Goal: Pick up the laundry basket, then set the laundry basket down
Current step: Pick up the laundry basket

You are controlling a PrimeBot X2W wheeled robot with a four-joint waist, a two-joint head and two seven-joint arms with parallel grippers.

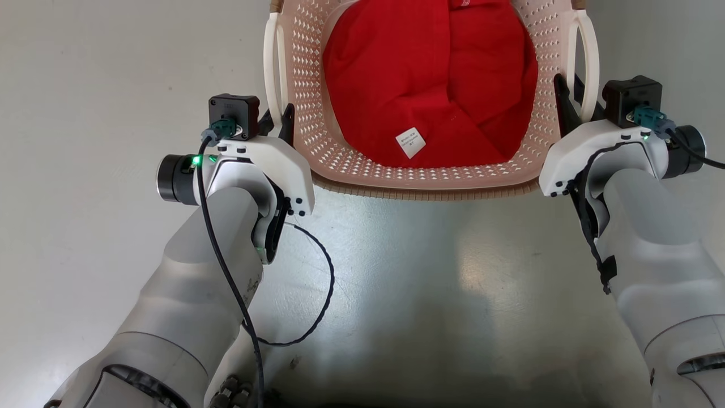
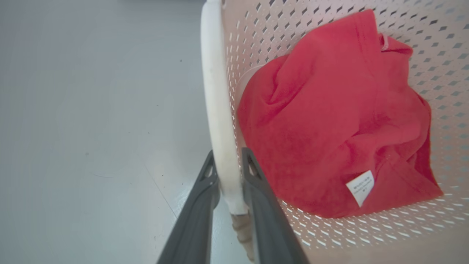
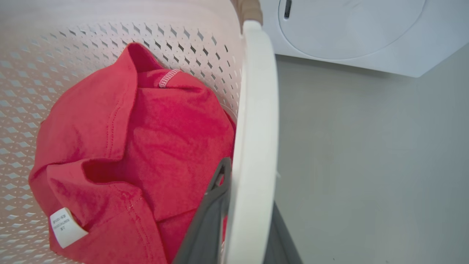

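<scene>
The laundry basket (image 1: 425, 182) is cream, perforated, with a brown woven-look rim, and lies at the top centre of the head view. My left gripper (image 1: 276, 122) is shut on its white left handle (image 2: 216, 91), one dark finger (image 2: 205, 190) pressed on each side. My right gripper (image 1: 569, 102) is shut on the white right handle (image 3: 256, 110), with one finger (image 3: 216, 198) inside the basket and the other mostly hidden behind the handle. Whether the basket rests on the floor I cannot tell.
A crumpled red garment (image 1: 430, 85) with a white label (image 1: 410, 141) lies in the basket. A white washing machine (image 3: 351, 29) stands just beyond the basket's far right corner. Pale grey floor (image 1: 425, 294) spreads on all sides.
</scene>
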